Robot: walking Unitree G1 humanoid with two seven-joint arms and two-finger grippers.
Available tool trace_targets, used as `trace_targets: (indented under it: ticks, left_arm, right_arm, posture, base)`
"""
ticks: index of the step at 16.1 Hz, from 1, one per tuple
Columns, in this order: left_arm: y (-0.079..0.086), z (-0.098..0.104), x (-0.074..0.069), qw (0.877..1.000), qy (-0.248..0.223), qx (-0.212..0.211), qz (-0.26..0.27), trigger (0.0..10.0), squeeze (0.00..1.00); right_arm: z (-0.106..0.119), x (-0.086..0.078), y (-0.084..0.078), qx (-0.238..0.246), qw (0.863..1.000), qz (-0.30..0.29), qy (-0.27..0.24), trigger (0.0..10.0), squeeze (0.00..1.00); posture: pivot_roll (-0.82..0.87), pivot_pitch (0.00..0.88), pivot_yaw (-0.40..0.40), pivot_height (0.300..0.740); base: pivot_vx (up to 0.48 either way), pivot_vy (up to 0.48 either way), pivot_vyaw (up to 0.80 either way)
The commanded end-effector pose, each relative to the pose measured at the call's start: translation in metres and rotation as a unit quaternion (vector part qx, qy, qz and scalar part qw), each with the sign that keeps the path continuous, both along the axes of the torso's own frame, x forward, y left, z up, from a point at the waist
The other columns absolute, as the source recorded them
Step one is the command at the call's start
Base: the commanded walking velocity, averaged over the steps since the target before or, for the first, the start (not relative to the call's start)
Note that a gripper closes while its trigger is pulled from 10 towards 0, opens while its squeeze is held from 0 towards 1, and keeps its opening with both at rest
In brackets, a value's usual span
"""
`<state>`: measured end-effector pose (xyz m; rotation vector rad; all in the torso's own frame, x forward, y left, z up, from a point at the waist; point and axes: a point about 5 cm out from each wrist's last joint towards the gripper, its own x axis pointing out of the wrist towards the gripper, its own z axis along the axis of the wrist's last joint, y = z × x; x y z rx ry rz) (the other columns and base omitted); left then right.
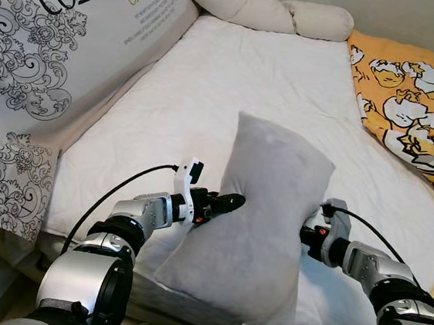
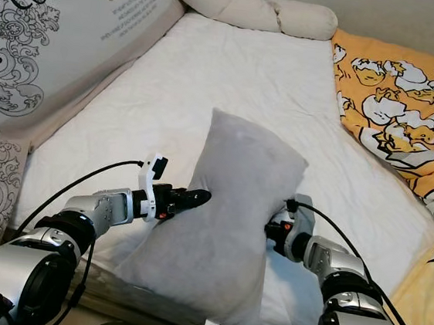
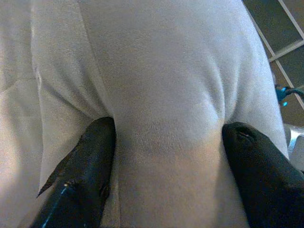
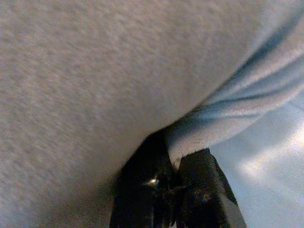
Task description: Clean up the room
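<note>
Grey pillow [image 1: 253,228] upright over bed [image 1: 233,79], bulging between spread left gripper [image 3: 166,156] fingers; right gripper [image 4: 175,183] fingers pinched on pillow's edge fold.

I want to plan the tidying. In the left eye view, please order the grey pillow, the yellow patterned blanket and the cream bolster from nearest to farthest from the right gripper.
1. Grey pillow: pinched by the right gripper at its edge.
2. Yellow patterned blanket: on the bed's right side, further back.
3. Cream bolster: at the bed's far end.
</note>
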<state>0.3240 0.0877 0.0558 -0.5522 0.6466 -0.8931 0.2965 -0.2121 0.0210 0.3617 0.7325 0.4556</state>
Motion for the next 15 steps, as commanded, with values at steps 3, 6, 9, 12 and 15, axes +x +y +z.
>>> trace_targets:
  ticks: [3, 6, 9, 12, 15]
  left_arm:
    - [-0.011, 0.002, -0.001, 1.000, -0.001, 0.003, -0.021, 0.0, 0.00]
    - [-0.008, 0.011, 0.007, 1.000, -0.014, 0.001, 0.001, 0.0, 0.00]
    - [-0.009, 0.028, 0.018, 0.999, -0.023, -0.017, 0.026, 0.0, 0.00]
    - [-0.009, 0.041, 0.025, 0.997, -0.059, -0.008, 0.045, 0.0, 0.00]
    - [-0.001, 0.060, 0.023, 0.992, -0.103, -0.021, 0.074, 0.0, 0.00]
  right_arm:
    - [0.017, 0.014, 0.014, 0.036, 0.998, 0.011, -0.045, 0.0, 0.00]
    - [0.026, 0.019, 0.018, 0.060, 0.996, 0.001, -0.066, 0.0, 0.00]
    - [0.036, 0.025, 0.027, 0.081, 0.993, -0.007, -0.089, 0.0, 0.00]
    - [0.052, 0.030, 0.032, 0.112, 0.986, -0.028, -0.124, 0.0, 0.00]
    - [0.066, 0.021, 0.048, 0.105, 0.977, -0.035, -0.182, 0.0, 0.00]
  posture:
    - [-0.07, 0.000, -0.018, 0.740]
    - [-0.07, 0.000, -0.021, 0.740]
    - [-0.06, 0.000, -0.020, 0.740]
    - [-0.03, 0.000, -0.050, 0.740]
    - [-0.02, 0.000, -0.031, 0.740]
  base:
    - [0.000, 0.000, 0.00]
    - [0.000, 0.000, 0.00]
    - [0.000, 0.000, 0.00]
    - [0.000, 0.000, 0.00]
    - [0.000, 0.000, 0.00]
